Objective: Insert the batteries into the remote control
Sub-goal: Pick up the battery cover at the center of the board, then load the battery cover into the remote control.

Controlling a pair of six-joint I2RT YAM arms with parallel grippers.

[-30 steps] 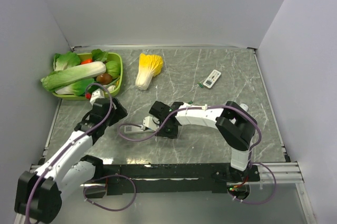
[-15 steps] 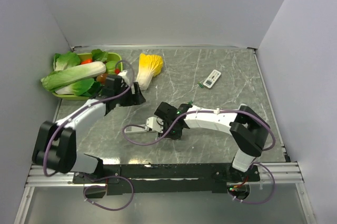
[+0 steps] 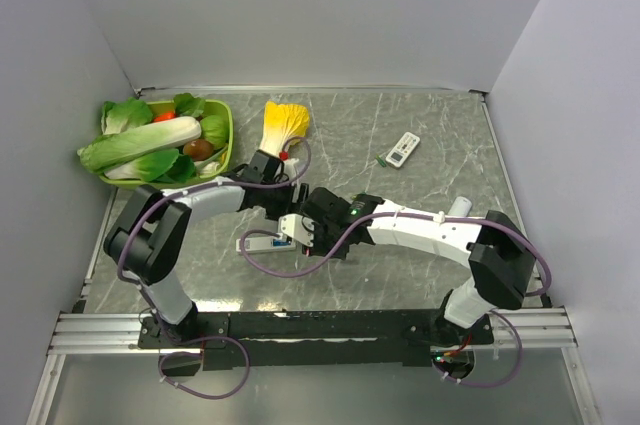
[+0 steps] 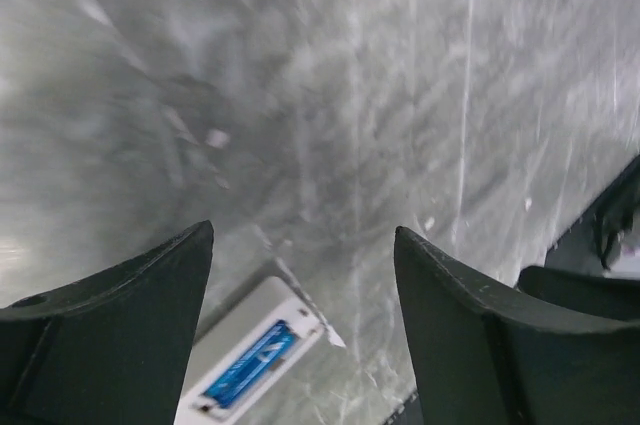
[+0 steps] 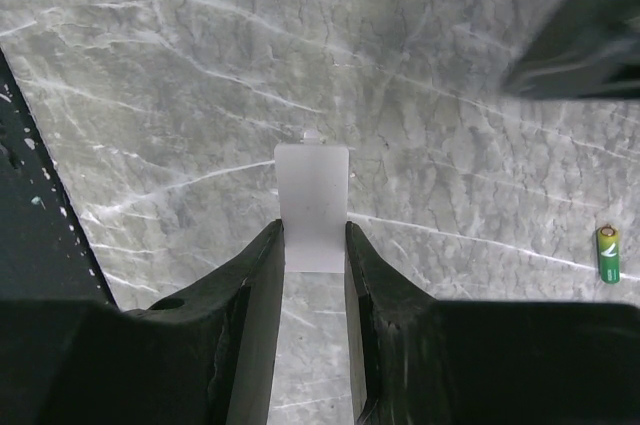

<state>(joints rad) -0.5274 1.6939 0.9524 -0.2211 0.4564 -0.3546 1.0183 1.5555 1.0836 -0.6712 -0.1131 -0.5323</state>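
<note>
**Two-arm battery loading, seen from above and from each wrist.** Within the last second the left arm has swung from beside the vegetable basket to the middle of the table [image 3: 345, 140]. The left hand [image 3: 278, 188] now hangs just beyond the remote [image 3: 262, 242], close to the right hand [image 3: 300, 228]. The remote itself has not moved. The left hand is open, with nothing between its fingers [image 4: 120, 325]. The right hand is closed on a thin white plate, judged to be the battery cover [image 5: 312, 203].

**Judged meaning.** Both hands have gathered at the open remote, so loading is under way but not finished. The free left hand is placed either to steady the remote or to fetch a further cell.

**Views compared.**
- **Overhead view:** it gives the layout, with a vegetable basket [image 3: 228, 130] at far left and a second remote [image 3: 402, 149] well apart at far right.
- **Left wrist view:** it alone looks clearly into the compartment, where a blue battery [image 4: 245, 370] already lies. Whether a slot beside it is free cannot be told.
- **Right wrist view:** it alone clearly shows the held cover and a loose green battery [image 5: 608, 253] lying on the table off to one side. The cover cannot be made out from overhead.
</note>
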